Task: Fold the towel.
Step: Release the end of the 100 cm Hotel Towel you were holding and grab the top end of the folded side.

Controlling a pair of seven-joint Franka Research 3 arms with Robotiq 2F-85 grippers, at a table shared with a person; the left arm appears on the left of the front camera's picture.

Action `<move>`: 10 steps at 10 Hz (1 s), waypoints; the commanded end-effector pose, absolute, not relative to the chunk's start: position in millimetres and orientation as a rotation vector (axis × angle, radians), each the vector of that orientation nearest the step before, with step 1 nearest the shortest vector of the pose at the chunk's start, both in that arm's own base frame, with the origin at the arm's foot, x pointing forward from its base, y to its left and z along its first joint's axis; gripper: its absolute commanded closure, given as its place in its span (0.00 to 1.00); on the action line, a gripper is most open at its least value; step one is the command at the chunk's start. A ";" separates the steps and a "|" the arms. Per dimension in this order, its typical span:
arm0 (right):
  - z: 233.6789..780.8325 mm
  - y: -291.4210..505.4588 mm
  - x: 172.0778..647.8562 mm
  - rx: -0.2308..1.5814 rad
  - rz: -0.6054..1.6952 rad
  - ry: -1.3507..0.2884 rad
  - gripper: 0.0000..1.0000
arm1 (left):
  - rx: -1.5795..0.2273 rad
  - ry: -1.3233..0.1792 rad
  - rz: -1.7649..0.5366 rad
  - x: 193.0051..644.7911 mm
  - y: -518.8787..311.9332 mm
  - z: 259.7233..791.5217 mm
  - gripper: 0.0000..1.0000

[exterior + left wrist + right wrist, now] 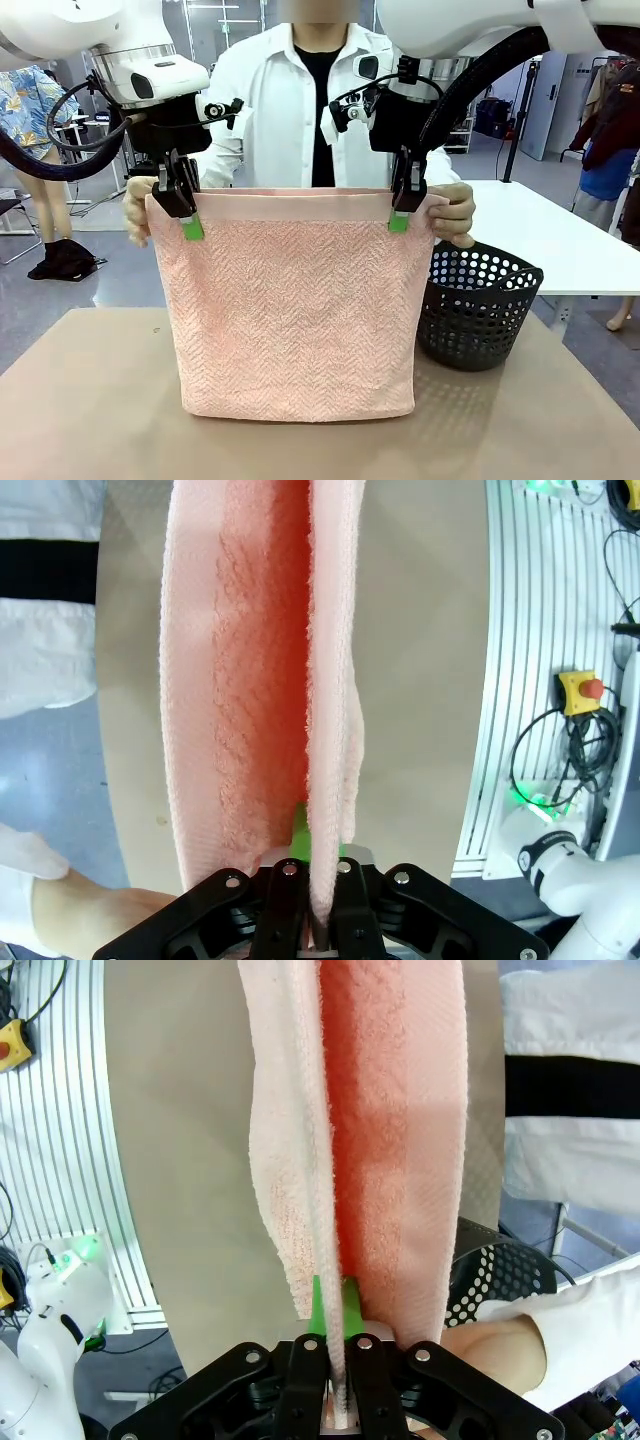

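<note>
P1: Tan tabletop (90,430) is nearest, along the bottom of the front view. Towel?

P2: Centre frame. The towel (295,310) hangs doubled in two layers with its smooth band along the top. The bottom fold looks to rest on the table. Both wrist views look down the gap between the layers.

P1: Grippers?

P2: The left gripper (190,224) is clamped on the band at the towel's upper-left corner. The right gripper (400,218) is clamped the same way at the upper right. Each pinches the near layer only. The hand at frame left (135,210) and the hand at frame right (455,215) are the person's. They sit just outside the grippers and seem to hold the far layer.

P1: Risks?

P2: The bites are deep, right over the band, but a tug from the person or uneven lowering could pull a corner out. If one arm drops ahead of the other, the layers skew and the fold lands crooked. The bottom fold could also bunch on the table if it drags.

P1: Anything close?

P2: The black basket (475,305) is at lower right, just beside the towel's right edge. Swinging that way could snag it.

P1: Room?

P2: There is open table in front of the towel and toward lower left. The right side is tight. The far table edge and the person are right behind the towel, so I'd judge laying it toward the camera the safest.
</note>
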State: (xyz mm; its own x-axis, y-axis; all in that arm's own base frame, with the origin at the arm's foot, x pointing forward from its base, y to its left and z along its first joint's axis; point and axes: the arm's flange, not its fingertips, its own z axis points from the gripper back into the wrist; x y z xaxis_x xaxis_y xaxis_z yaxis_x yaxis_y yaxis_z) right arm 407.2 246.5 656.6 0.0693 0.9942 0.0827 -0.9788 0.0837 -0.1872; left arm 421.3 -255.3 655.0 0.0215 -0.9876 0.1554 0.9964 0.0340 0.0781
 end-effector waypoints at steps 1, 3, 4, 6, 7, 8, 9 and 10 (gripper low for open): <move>657.5 246.1 404.9 -0.093 1.490 -0.212 1.00 | -0.058 -0.189 -1.535 422.0 -253.6 656.9 1.00; 657.5 246.1 404.9 -0.093 1.490 -0.212 1.00 | -0.058 -0.189 -1.535 422.0 -253.6 656.9 1.00; 657.5 246.1 404.9 -0.093 1.490 -0.212 1.00 | -0.058 -0.189 -1.535 422.0 -253.6 656.9 1.00; 657.5 246.1 404.9 -0.093 1.490 -0.212 1.00 | -0.058 -0.189 -1.535 422.0 -253.6 656.9 1.00; 657.5 246.1 404.9 -0.093 1.490 -0.212 1.00 | -0.058 -0.189 -1.535 422.0 -253.6 656.9 1.00; 657.5 246.1 404.9 -0.093 1.490 -0.212 1.00 | -0.058 -0.189 -1.535 422.0 -253.6 656.9 1.00; 656.6 246.5 407.2 -0.090 1.488 -0.208 0.97 | -0.058 -0.185 -1.539 421.3 -255.2 655.5 0.75; 655.9 245.5 405.4 -0.098 1.501 -0.209 0.64 | -0.055 -0.195 -1.563 419.3 -254.0 656.6 0.60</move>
State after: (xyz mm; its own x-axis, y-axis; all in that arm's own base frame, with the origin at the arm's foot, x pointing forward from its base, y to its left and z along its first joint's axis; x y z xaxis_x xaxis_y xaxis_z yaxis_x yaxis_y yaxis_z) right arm 407.3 246.5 656.5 0.0682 0.9943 0.0824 -0.9788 0.0826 -0.1872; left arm 420.9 -255.7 655.5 0.0185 -0.9877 0.1555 0.9964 0.0312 0.0792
